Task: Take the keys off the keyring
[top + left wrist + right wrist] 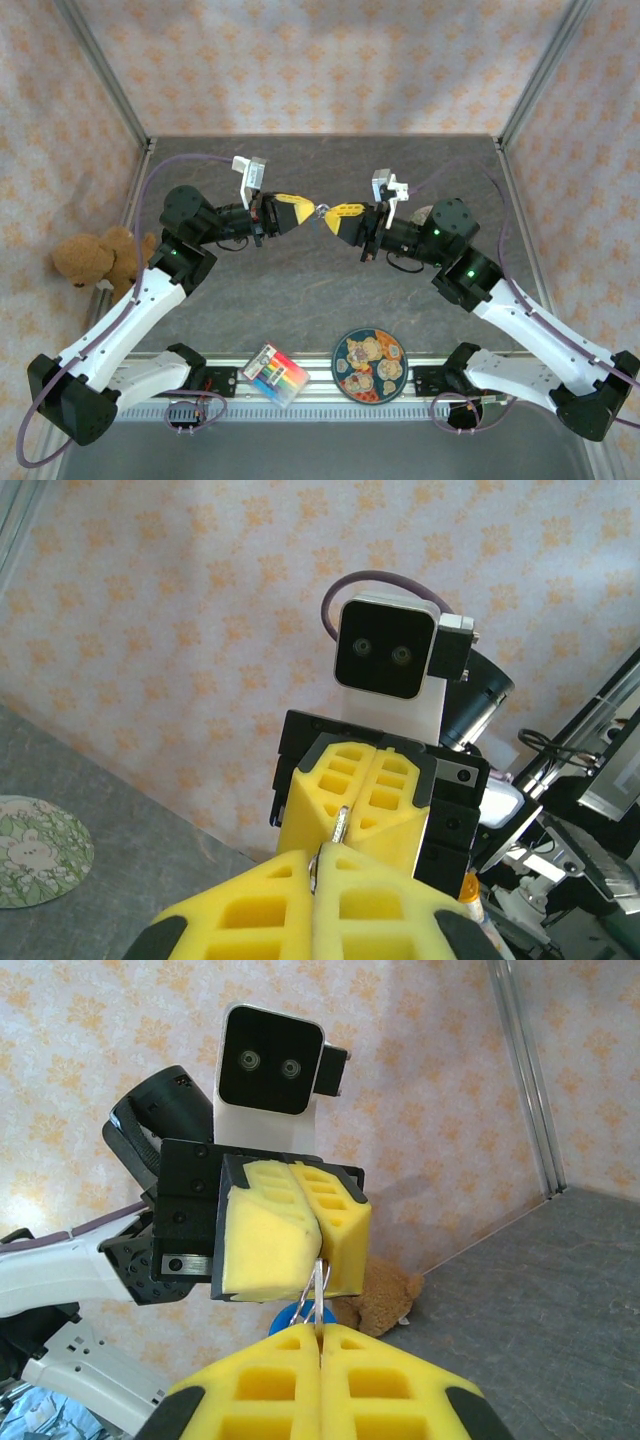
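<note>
Where the two arms meet tip to tip above the grey stone-patterned table (pixel 330 290), the left gripper (pixel 308 208) and the right gripper (pixel 332 214) are each clamped tight, their yellow foam-like ribbed fingers (pixel 390 780) pressed together with no gap. Both pinch the small bunch of key and rings from opposite sides, thin silvery metal bridging the short space between them. From the right wrist it looks like fine doubled wire, and where the key ends and any loop begins is too small to tell. Something bright blue shows just beside the right fingertips, mostly hidden behind them. A brown plush bear (pixel 385 1295) lies beyond, and a round patterned plate (pixel 368 364) rests at the near edge.
</note>
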